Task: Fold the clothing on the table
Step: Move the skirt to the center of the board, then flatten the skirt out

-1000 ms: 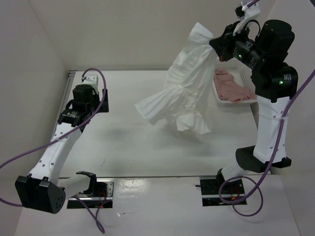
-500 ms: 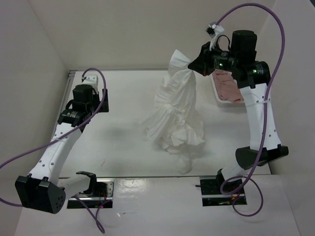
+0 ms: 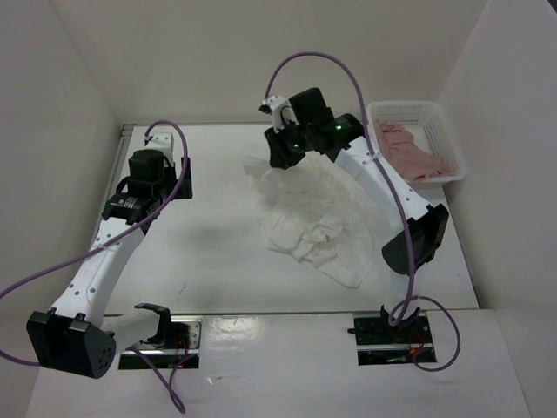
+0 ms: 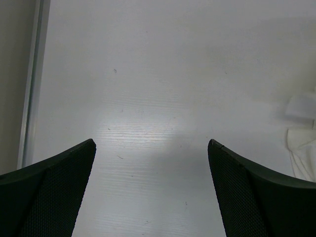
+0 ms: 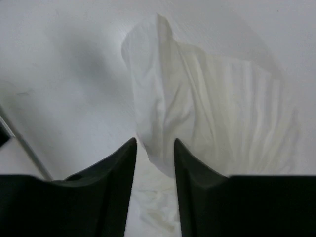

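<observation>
Lighting bright and even, from overhead. Soft shadows lie on the counter [image 3: 218, 261]. Left wrist view shows a mild glare patch. Right wrist view soft; clothing [image 5: 207, 98] slightly blurred.

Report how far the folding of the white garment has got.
Done: the clothing lies on the table, but as a crumpled heap with no neat fold showing. In hand: the right gripper is at its far edge, jaws slightly parted; whether they grip it is unclear. The left gripper hangs open over the table, off the fabric. Left: spreading it flat and making every fold.
</observation>
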`<state>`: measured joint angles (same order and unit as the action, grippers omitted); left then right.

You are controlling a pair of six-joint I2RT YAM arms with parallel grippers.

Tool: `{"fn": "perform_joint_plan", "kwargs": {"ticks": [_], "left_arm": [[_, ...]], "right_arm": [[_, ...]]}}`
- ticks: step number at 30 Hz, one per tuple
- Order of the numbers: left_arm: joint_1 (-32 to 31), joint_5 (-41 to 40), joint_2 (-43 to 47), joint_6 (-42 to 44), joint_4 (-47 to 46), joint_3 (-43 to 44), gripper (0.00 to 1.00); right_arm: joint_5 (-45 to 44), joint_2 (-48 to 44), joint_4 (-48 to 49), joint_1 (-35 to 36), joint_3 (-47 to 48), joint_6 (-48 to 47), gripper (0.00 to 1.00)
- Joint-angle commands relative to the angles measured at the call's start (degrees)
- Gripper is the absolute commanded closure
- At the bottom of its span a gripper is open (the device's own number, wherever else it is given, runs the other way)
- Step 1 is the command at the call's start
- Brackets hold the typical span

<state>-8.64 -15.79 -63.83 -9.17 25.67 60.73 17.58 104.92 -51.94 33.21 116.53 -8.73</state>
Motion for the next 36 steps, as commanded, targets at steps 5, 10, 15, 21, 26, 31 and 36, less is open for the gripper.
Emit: {"fn": "perform_joint_plan", "kwargs": {"ticks": [5,10,15,21,26,31,36], "left_arm": [[0.4,-0.1,1.8,0.3,-1.6,-1.0,0.0],[0.4,-0.1,1.8,0.3,-1.6,-1.0,0.0],[0.4,-0.1,1.8,0.3,-1.6,-1.0,0.0],[0.4,-0.1,1.8,0.3,-2.1,-1.0,0.0],[0.4,0.4,0.1,0.3,-2.1,-1.0,0.0],[0.4,0.4,0.1,0.3,-2.1,-1.0,0.0],[0.4,0.4,0.1,0.3,-2.1,-1.0,0.0]], "right_arm": [[-10.5,3.5,0.4,6.7,-0.3,-2.6,0.21],[-21.1,-2.1,3.8,6.7,-2.1,-2.1,0.18],[-24.3,-10.6,6.2,6.2,-13.2,-3.8,0.18],[-20.5,-14.3,9.4,1.5,-30.3,-3.8,0.18],[-19.3,-15.5,14.1,1.0,-40.3,-5.2,0.26],[-19.8,-12.4,16.9,1.0,-42.2,-6.4,0.64],[-19.8,-11.1,18.7,-2.0,-41.7,-6.4,0.56]]}}
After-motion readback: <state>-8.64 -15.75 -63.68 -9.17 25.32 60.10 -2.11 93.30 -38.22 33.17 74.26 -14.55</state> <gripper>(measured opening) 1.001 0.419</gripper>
